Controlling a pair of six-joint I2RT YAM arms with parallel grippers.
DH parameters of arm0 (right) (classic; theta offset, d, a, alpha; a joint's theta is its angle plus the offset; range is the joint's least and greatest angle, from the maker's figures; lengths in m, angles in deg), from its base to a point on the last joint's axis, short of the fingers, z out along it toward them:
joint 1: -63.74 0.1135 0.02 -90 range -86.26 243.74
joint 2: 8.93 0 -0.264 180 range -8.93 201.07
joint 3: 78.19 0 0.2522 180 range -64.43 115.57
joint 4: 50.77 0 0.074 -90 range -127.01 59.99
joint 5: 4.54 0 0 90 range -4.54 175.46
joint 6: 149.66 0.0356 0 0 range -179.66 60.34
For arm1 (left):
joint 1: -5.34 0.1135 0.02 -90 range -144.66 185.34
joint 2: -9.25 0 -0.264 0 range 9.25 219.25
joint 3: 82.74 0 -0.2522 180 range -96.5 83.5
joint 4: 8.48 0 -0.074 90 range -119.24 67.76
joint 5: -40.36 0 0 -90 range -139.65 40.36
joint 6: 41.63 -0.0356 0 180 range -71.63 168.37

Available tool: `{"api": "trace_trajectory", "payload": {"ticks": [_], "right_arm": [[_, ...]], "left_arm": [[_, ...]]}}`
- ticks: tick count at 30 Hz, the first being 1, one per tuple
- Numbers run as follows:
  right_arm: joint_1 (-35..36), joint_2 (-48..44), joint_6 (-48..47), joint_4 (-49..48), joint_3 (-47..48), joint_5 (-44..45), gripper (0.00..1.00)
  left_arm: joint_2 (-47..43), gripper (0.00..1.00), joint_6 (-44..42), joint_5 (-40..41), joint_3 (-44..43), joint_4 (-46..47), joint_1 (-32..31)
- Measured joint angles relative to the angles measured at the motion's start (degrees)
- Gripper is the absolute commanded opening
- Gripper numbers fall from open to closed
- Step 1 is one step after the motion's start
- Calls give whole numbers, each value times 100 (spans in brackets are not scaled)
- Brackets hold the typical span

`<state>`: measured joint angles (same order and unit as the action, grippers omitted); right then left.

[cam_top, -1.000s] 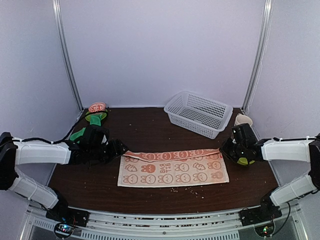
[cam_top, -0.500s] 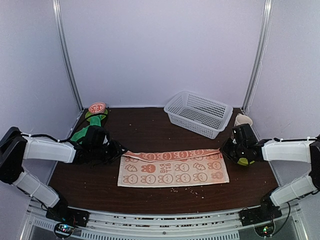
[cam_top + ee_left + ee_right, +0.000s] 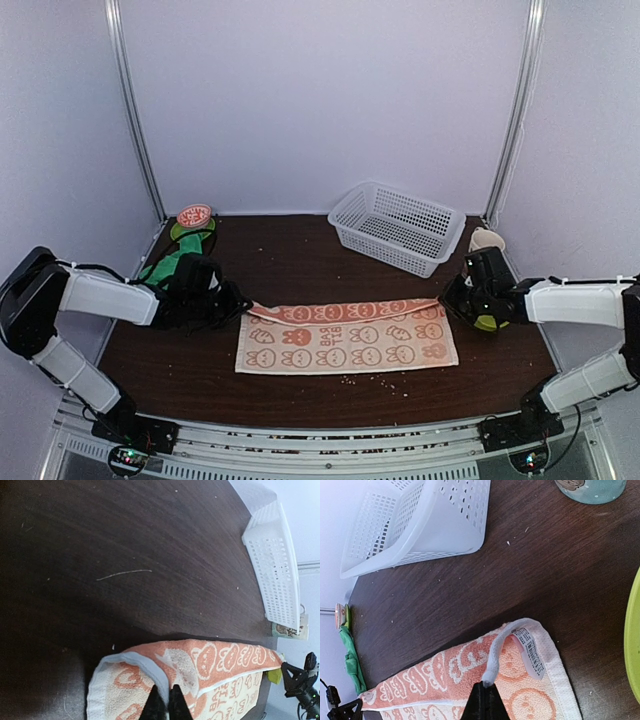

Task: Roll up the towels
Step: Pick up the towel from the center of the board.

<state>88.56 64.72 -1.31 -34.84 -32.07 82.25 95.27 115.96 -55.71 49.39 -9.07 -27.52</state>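
Note:
The peach-orange bunny towel [image 3: 345, 340] lies flat at the table's front middle, its far edge folded over into a narrow strip [image 3: 340, 311]. My left gripper [image 3: 243, 310] is shut on the folded white hem at the towel's far left corner [image 3: 150, 672], fingertips meeting at the left gripper [image 3: 166, 700]. My right gripper [image 3: 447, 302] is shut on the lifted white hem at the far right corner [image 3: 496, 657], beside the care label; the right gripper [image 3: 487, 687] shows at the frame's bottom. The green towel [image 3: 175, 255] lies bunched at the back left, partly behind my left arm.
A white mesh basket [image 3: 395, 228] stands at the back right. A pale cup [image 3: 486, 240] sits in the far right corner. A yellow-green object [image 3: 487, 322] lies under my right wrist. A red-and-white round item [image 3: 194, 214] rests at the back left.
My left gripper has closed on the towel's far left corner, and the left arm has drawn slightly inward. The right gripper has kept its hold and place.

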Motion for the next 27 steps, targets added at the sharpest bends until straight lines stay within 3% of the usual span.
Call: {"api": "trace_trajectory", "payload": {"ticks": [14, 27], "right_arm": [[424, -1314, -291, 256, 122, 15, 0], [544, -1882, -221, 494, -846, 199, 0]], "left_arm": [[-1515, 0, -413, -118, 398, -87, -13], [-1432, 0, -400, -339, 1036, -286, -155]]}}
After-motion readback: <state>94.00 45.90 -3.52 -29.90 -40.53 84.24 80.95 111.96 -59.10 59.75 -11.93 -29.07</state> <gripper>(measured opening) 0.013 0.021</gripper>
